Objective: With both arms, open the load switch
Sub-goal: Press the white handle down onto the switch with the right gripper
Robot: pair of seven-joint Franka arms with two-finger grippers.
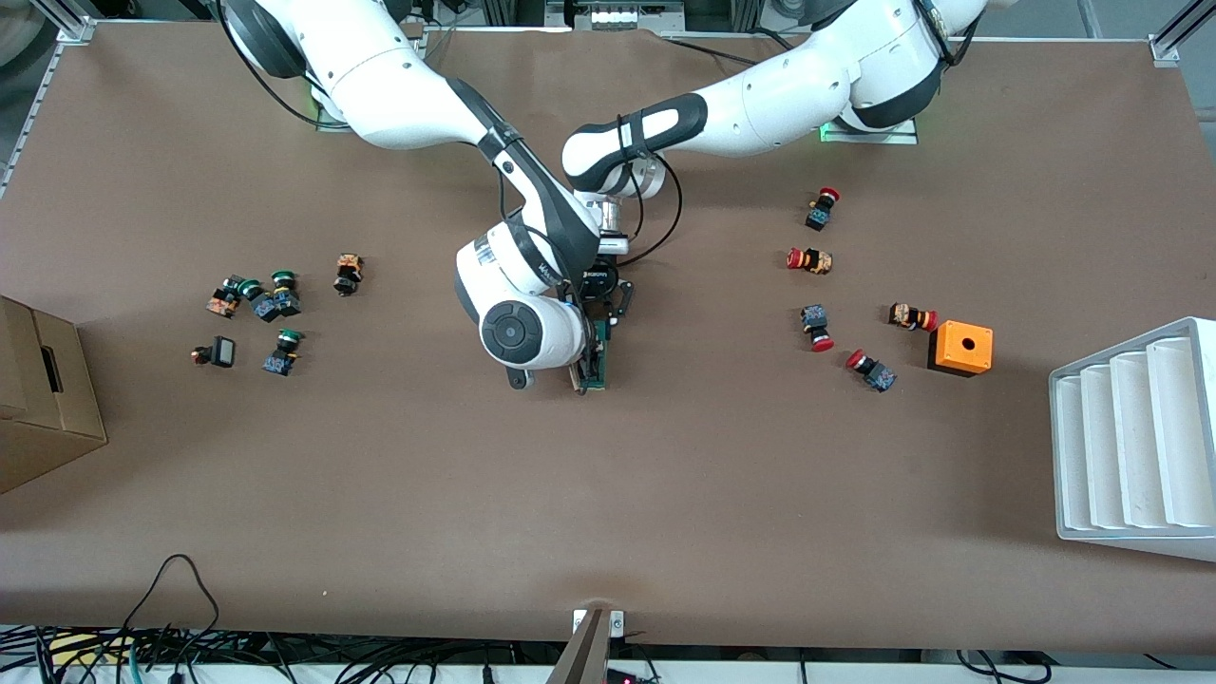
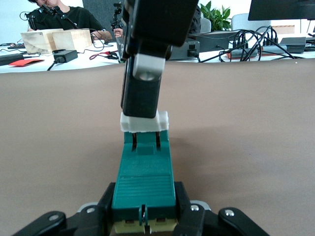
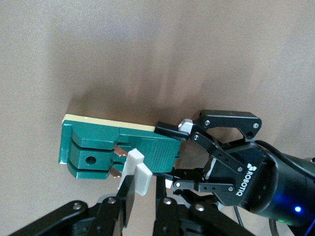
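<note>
The load switch (image 1: 598,372), a dark-green block with a ribbed top, lies at the middle of the table, between both grippers. My left gripper (image 2: 143,202) is shut on its ribbed end, one finger on each side of the block (image 2: 145,167). My right gripper (image 3: 142,186) comes down from above and is closing on the white end piece (image 3: 140,173). In the right wrist view that white piece is lifted out of the green body (image 3: 93,142), with copper contacts showing beneath it. In the front view the right arm's wrist covers most of the switch.
Several red-capped push buttons (image 1: 812,261) and an orange box with a hole (image 1: 961,348) lie toward the left arm's end. A white slotted rack (image 1: 1135,437) stands past them. Green-capped buttons (image 1: 261,304) and a cardboard box (image 1: 38,399) sit toward the right arm's end.
</note>
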